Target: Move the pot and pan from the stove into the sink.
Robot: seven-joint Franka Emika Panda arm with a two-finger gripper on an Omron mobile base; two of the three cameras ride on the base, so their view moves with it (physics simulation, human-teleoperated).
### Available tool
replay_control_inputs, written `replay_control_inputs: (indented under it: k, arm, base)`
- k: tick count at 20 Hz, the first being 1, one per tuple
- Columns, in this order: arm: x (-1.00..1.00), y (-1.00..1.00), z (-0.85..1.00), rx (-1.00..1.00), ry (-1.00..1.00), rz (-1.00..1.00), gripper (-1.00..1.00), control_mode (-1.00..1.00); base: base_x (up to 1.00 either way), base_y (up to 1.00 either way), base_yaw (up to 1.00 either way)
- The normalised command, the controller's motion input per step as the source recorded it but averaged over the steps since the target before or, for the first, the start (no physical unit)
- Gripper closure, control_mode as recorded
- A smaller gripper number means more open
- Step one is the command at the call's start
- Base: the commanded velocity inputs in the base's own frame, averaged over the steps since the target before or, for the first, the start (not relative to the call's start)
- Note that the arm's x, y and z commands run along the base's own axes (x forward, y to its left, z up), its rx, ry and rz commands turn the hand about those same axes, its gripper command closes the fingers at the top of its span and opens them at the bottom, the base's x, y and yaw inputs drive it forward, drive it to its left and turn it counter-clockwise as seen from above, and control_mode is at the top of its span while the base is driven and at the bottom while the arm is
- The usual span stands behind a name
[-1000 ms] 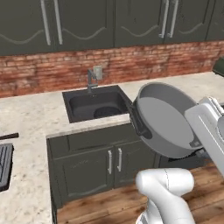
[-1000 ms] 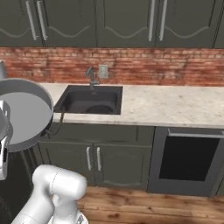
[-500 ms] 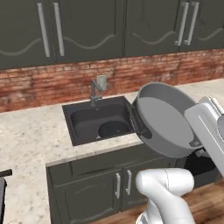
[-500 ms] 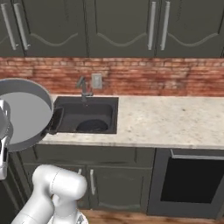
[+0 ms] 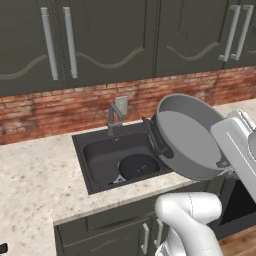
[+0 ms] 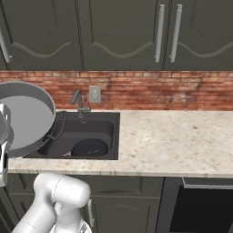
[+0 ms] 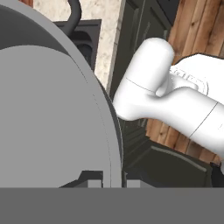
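Note:
The grey pot [image 5: 187,137] hangs in the air, tipped on its side, its light inside facing the left base camera. My gripper [image 7: 113,183] is shut on the pot's [image 7: 48,118] rim, one tip on each side of the wall. From the right base view the pot [image 6: 22,118] sits at the left edge, overlapping the left end of the sink [image 6: 98,129]. The black pan [image 5: 139,166] lies flat on the floor of the sink [image 5: 95,150]; it shows again as the pan [image 6: 90,147] near the basin's front. The stove is out of view.
A grey faucet [image 5: 114,116] stands at the sink's back, with a brick wall and dark upper cabinets behind. Speckled beige counter [image 6: 173,141] runs to the right of the basin. A dark appliance front [image 6: 200,214] sits below it at the right.
Both base views have shifted and closed in on the sink, so the base has driven. The pot keeps the same place in my shut gripper.

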Motion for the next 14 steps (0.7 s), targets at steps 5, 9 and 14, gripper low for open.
replay_control_inputs:
  k: [5,9,14]
  arm:
    - [0.00,0.00,0.00,0.00,0.00,0.00,1.00,1.00]
    - [0.00,0.00,0.00,0.00,0.00,0.00,1.00,1.00]
    - [0.00,-0.01,-0.04,0.00,0.00,0.00,1.00,-1.00]
  base:
    - [0.47,0.07,-0.04]
    - [0.03,0.00,-0.01]
    - [0.00,0.00,0.00]
